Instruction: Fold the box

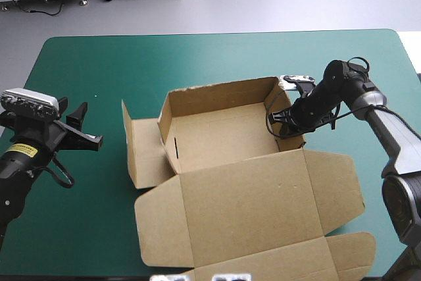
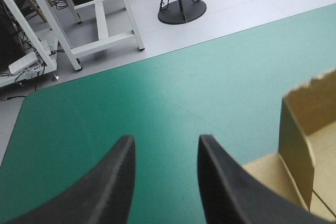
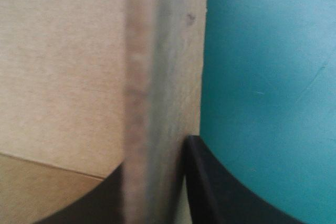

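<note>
The box [image 1: 217, 133] sits centre frame, lid [image 1: 250, 208] flat. My right gripper [image 1: 284, 122] is opening at its right wall [image 1: 274, 93]; I should keep that wall vertical while tucking. My left gripper [image 1: 92, 124] idles mid-left, fingers [image 2: 113, 182] apart.

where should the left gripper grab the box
Probably the free upper edge of the left flap, approached from the left of the table: it stands up as a thin sheet facing the open left gripper, while the right gripper is opening at the right wall of the box.
</note>
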